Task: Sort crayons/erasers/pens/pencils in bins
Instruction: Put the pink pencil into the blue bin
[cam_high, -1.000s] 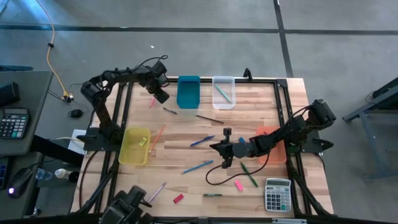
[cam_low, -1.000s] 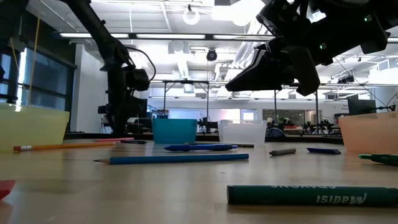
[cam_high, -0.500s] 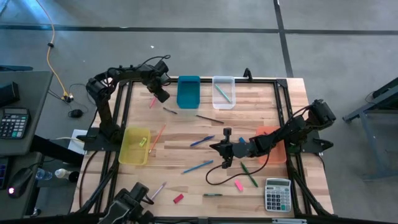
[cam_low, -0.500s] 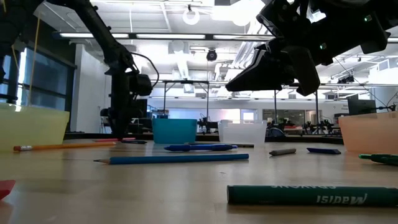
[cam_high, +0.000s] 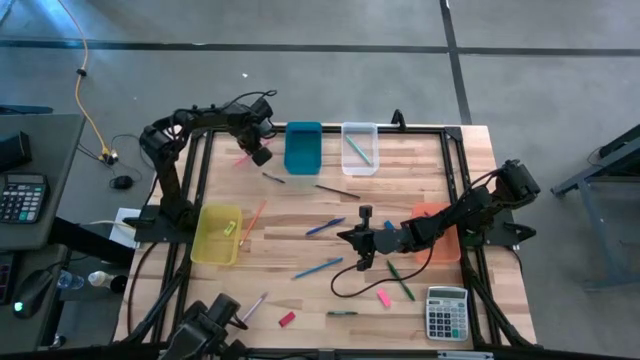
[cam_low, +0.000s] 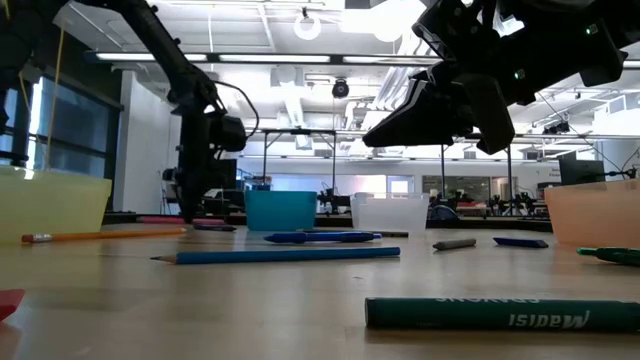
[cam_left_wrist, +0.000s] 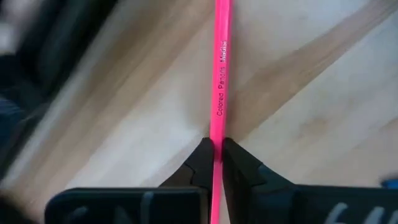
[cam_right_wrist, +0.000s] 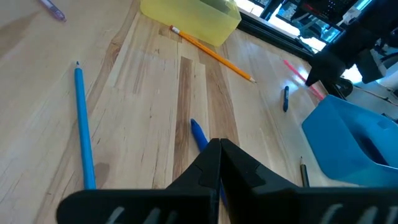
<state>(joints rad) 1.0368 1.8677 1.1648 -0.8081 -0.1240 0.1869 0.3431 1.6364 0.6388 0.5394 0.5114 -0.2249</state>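
- The left gripper (cam_left_wrist: 218, 148) has its two fingers pressed onto a pink coloured pencil (cam_left_wrist: 220, 74), which runs straight out between the fingertips over the wooden table (cam_left_wrist: 311, 124).
- From above, that gripper (cam_high: 259, 153) is at the far left part of the table, just beside the teal bin (cam_high: 303, 147), with the pink pencil (cam_high: 241, 158) sticking out toward the table's left edge.
- From table height the same gripper (cam_low: 192, 205) hangs low at the back, close to the tabletop, left of the teal bin (cam_low: 280, 210).
- The four bins: the teal one and the clear one (cam_high: 359, 147) stand side by side at the far edge; the yellow one (cam_high: 217, 235) is at the left edge and the orange one (cam_high: 436, 232) at the right edge, partly under the right arm.
- The clear bin holds a green stick; the yellow bin holds a small item that is too small to make out.
- Erasers: a pink one (cam_high: 383, 297) lies near the calculator (cam_high: 446, 313), and a red one (cam_high: 287, 319) lies near the front edge.
- Loose sticks lie across the middle of the table: an orange pencil (cam_high: 253, 220) beside the yellow bin, a blue pen (cam_high: 325, 227), a blue pencil (cam_high: 318, 268) and a green marker (cam_high: 400, 280).
- The right gripper (cam_high: 362, 262) waits above the middle of the table with its fingers pressed together and holding nothing; its wrist camera shows the closed fingertips (cam_right_wrist: 219, 149) over the blue pen (cam_right_wrist: 199, 134).
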